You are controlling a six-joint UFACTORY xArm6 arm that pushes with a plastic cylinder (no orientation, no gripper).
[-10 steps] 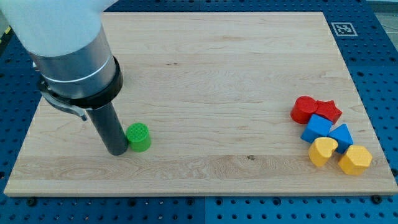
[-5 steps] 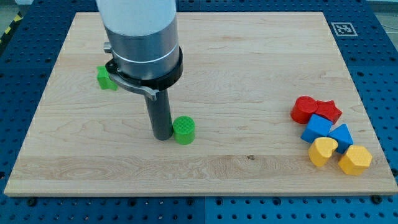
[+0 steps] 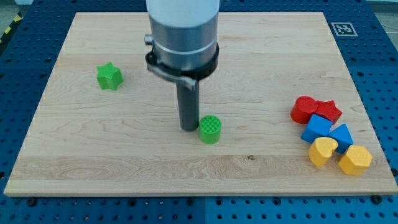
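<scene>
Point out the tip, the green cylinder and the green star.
tip (image 3: 188, 129): camera view, the rod's very end, beside the cylinder.
green cylinder (image 3: 210, 127): camera view, its ridged top face.
green star (image 3: 109, 76): camera view, middle of its top.

One camera, high and in front of me, looking down at a slant

It takes in the whole wooden worktop (image 3: 261, 62) with blue pegboard (image 3: 379, 74) round its edges, from a middling distance. My arm comes in from the view's top, and my tip (image 3: 188, 128) lands near the middle of the view. A fiducial tag (image 3: 342, 28) sits far to my tip's right, up at the view's top-right corner.
</scene>
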